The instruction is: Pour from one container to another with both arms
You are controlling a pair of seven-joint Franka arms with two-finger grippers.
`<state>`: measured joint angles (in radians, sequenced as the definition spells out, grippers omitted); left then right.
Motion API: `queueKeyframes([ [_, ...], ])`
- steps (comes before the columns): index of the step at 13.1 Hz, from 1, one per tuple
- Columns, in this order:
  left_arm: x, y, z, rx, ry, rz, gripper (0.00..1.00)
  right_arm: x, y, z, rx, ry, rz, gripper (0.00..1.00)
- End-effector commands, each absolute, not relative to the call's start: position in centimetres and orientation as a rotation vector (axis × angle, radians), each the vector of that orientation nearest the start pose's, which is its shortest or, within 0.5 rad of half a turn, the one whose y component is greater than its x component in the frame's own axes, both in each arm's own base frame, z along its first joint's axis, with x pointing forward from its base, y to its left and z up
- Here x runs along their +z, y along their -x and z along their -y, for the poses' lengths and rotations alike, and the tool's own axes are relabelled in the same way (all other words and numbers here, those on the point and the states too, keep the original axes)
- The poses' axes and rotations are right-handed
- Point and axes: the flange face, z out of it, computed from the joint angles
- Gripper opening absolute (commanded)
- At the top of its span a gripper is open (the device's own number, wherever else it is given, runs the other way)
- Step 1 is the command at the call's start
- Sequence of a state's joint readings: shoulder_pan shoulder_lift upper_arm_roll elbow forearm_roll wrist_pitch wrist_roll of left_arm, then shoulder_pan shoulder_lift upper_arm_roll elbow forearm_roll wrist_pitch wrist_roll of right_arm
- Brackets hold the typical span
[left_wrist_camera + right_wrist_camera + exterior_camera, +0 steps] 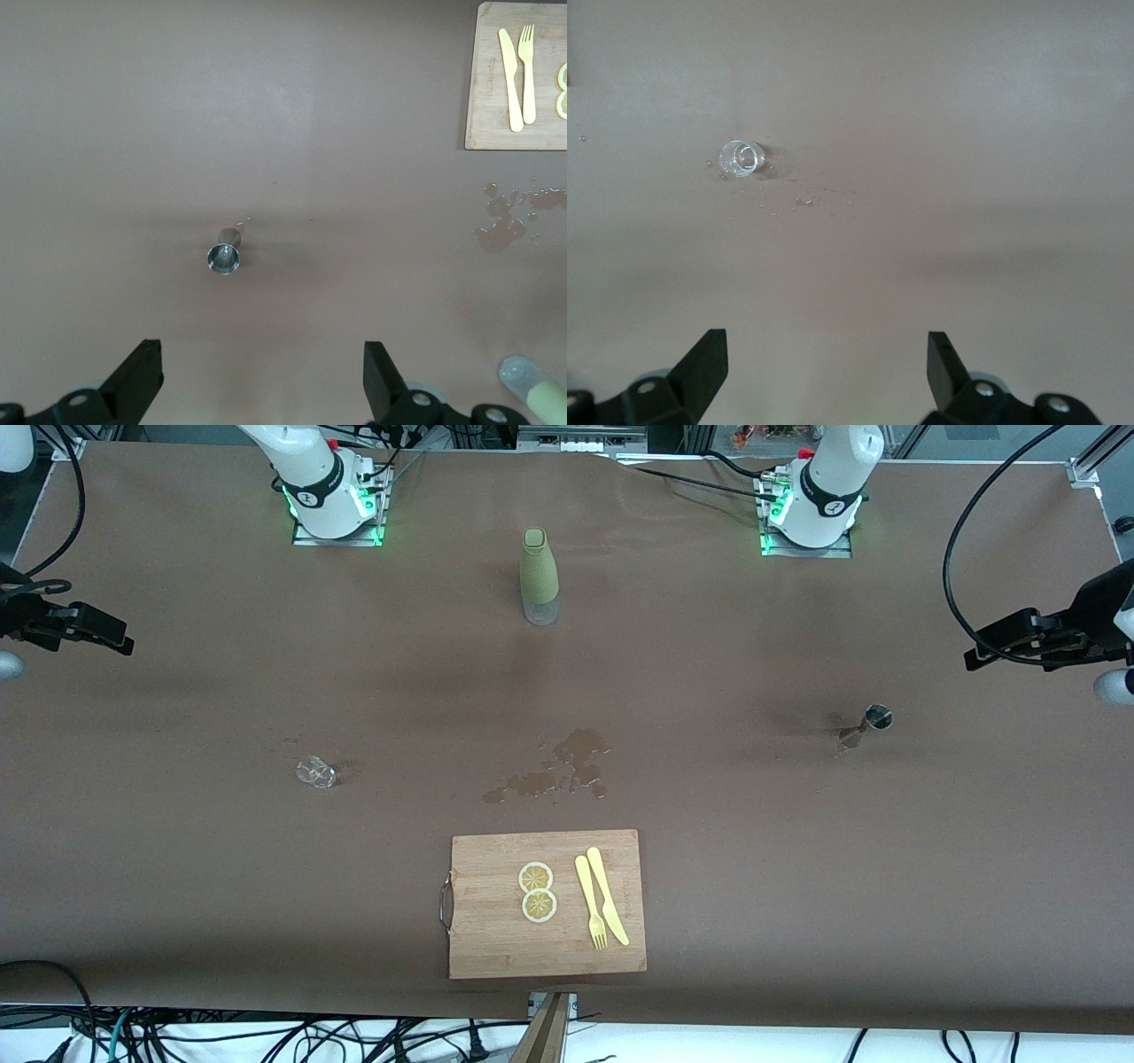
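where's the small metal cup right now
In the front view the small metal cup stands on the brown table toward the left arm's end, farther from the camera than the cutting board.

Matt brown cloth-like cover on table [797,868]; shiny metal jigger [873,720]; clear glass cup [316,772]; bare wood board [496,939]; yellow plastic-looking fork [591,903] and knife [607,893]; glossy wet patch [567,771].
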<state>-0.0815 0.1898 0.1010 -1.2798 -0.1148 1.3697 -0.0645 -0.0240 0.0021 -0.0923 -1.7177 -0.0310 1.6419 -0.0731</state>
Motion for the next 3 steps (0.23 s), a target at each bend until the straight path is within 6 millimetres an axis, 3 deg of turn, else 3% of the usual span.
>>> queueKeyframes([
  [1, 63.33, -58.12, 1.19, 0.172, 3.196, 0.119, 1.00, 56.25, -54.47, 6.58, 0.116, 3.179, -0.069, 1.00],
  [3, 63.11, -58.30, 1.14, 0.177, 3.196, 0.119, 1.00, 56.26, -54.49, 6.58, 0.113, 3.180, -0.071, 1.00],
])
